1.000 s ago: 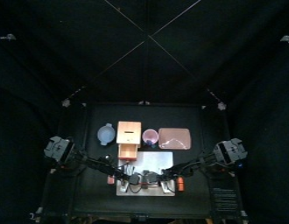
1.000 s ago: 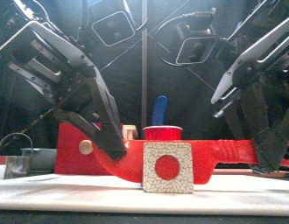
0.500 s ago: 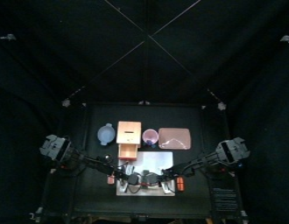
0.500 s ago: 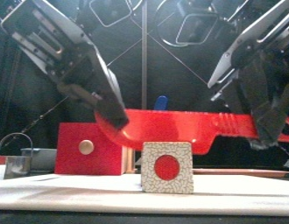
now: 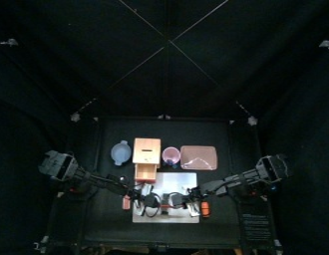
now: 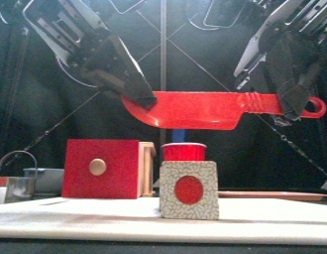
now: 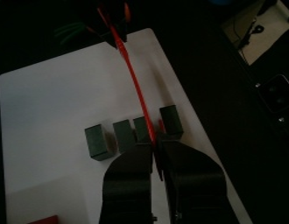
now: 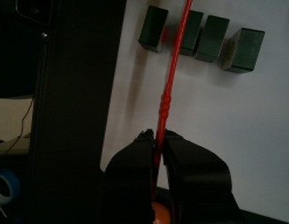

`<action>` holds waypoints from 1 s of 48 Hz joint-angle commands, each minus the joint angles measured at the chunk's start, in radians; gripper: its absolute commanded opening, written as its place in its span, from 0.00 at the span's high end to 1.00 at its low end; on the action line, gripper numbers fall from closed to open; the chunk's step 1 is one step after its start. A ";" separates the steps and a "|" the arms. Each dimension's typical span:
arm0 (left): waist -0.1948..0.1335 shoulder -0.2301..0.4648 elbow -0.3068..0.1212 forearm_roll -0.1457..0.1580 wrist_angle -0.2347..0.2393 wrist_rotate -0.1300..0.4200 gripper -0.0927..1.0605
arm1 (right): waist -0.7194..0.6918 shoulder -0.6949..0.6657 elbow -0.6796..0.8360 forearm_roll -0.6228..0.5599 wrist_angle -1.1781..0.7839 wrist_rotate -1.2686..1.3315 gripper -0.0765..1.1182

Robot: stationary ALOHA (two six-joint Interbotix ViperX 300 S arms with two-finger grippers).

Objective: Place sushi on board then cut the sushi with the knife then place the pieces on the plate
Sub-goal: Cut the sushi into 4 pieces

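Front view gave us only the end face of the toy sushi roll of dark green blocks, a speckled white square with a red round. The blocks behind it were hidden. Both wrist views showed four blocks in a row on the flat white cutting board, below the span between the two grippers, with narrow gaps between some.

The flat red plastic toy knife hung level above the roll with clear air between blade and block. The left gripper was clamped on the blade's rounded end. The right gripper was clamped on the handle, whose ring end stuck out past its jaws. From the wrists we saw the knife only edge-on, as a thin red line.

Below and behind the left gripper stood the pale wooden box with a red drawer front. The red cup was half hidden behind the roll. In the top view the grippers were too small for us to read, and the flat pink tray lay well behind the right gripper.

One end block sat close to a board edge, and bare board lay open on either side of the row.
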State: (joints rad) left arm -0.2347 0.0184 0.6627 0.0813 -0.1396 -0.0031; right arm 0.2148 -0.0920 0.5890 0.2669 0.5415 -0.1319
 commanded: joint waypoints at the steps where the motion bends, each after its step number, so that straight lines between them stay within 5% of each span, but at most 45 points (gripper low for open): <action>1: 0.043 -0.026 -0.052 -0.014 -0.057 0.003 0.36 | -0.011 -0.043 -0.020 -0.002 -0.008 -0.009 0.70; 10: 0.043 -0.041 -0.031 -0.075 -0.140 0.006 0.13 | -0.014 -0.044 -0.003 0.005 0.000 -0.008 0.70; 14: 0.044 -0.044 -0.020 -0.080 -0.172 0.008 0.08 | -0.014 -0.048 0.003 0.008 0.000 -0.008 0.70; 27: 0.044 -0.075 0.025 -0.083 -0.229 0.006 0.08 | -0.025 -0.095 0.072 0.078 0.028 -0.003 0.70; 48: 0.044 -0.081 0.054 -0.080 -0.290 0.009 0.08 | -0.138 -0.413 0.282 0.262 0.041 0.293 0.70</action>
State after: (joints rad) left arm -0.1917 -0.0506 0.7271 -0.0015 -0.4142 0.0046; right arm 0.0905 -0.4295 0.8498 0.4955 0.5906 0.0798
